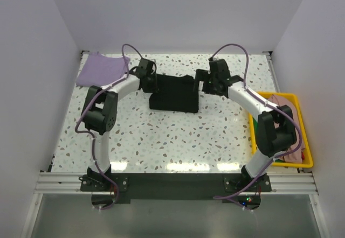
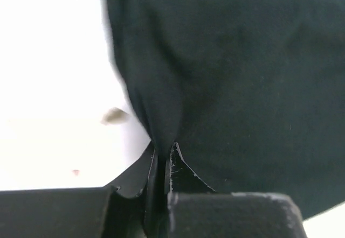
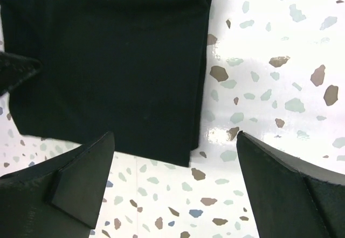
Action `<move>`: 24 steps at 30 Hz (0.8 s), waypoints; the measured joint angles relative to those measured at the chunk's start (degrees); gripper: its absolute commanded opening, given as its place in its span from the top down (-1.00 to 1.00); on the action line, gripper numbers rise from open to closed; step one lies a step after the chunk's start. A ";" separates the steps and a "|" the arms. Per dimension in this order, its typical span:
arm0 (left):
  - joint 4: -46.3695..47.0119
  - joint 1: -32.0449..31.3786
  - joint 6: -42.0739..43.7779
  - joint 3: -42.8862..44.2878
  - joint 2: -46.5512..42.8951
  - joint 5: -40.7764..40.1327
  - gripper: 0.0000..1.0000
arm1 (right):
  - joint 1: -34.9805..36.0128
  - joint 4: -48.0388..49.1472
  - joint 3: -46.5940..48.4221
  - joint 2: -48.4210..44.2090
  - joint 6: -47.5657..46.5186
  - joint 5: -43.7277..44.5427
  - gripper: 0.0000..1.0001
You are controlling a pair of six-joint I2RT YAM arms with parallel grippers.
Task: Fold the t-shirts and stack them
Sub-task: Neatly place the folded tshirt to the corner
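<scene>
1. At the lower right of the top view, nearest the arms, a yellow bin (image 1: 305, 135) holds a dusty pink t-shirt (image 1: 295, 151). It lies crumpled and looks unfolded.
2. At mid-frame the black t-shirt (image 1: 175, 95) lies flat on the speckled surface (image 1: 178, 141). It is a compact rectangle with squared edges, so it reads as largely folded.
3. At the shirt's upper left corner sits the left gripper (image 1: 145, 75). In the left wrist view its jaws are pinched tight on a raised ridge of black cloth (image 2: 242, 76).
4. At the shirt's upper right corner hangs the right gripper (image 1: 209, 81). In the right wrist view its jaws stand wide apart and hold nothing. One finger is over the cloth (image 3: 108, 60) and the other over bare surface, with the shirt's right edge between them.
5. In the upper left of the top view, farthest off, a lavender t-shirt (image 1: 102, 68) lies flat near the corner. It is well apart from the black one and probably marks the start of the stack.
6. The step in hand looks like finishing the black shirt, either a last fold or a carry to the lavender one. The next move likely calls for the left jaws alone to drag the shirt toward the upper left, while the right jaws stay open and off it. Both corners can then rise level together, so that the layers do not slip open.
</scene>
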 measured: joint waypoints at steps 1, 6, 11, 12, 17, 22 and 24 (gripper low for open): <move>-1.73 -0.09 1.20 2.14 0.37 -2.54 1.00 | 0.20 0.00 0.00 -0.24 0.11 -0.02 -0.97; -9.88 1.11 8.02 14.60 3.15 -13.64 1.00 | 2.86 -0.22 0.04 -0.46 0.55 0.04 -0.96; -13.97 4.11 15.65 23.08 5.11 -21.29 1.00 | 6.21 -0.96 1.99 0.15 0.96 -0.02 -0.96; -14.38 4.83 16.83 23.89 5.22 -22.36 1.00 | 6.67 -0.98 2.89 0.52 1.03 -0.04 -0.96; -14.64 8.76 24.15 24.63 5.25 -27.12 1.00 | 7.56 -1.01 6.29 1.84 1.09 -0.02 -0.96; -14.80 11.98 30.05 27.98 6.45 -29.42 1.00 | 7.93 -1.20 9.03 3.19 1.07 0.00 -0.95; -14.64 12.90 31.80 30.05 7.13 -29.75 1.00 | 8.09 -1.27 9.60 3.63 1.07 0.00 -0.95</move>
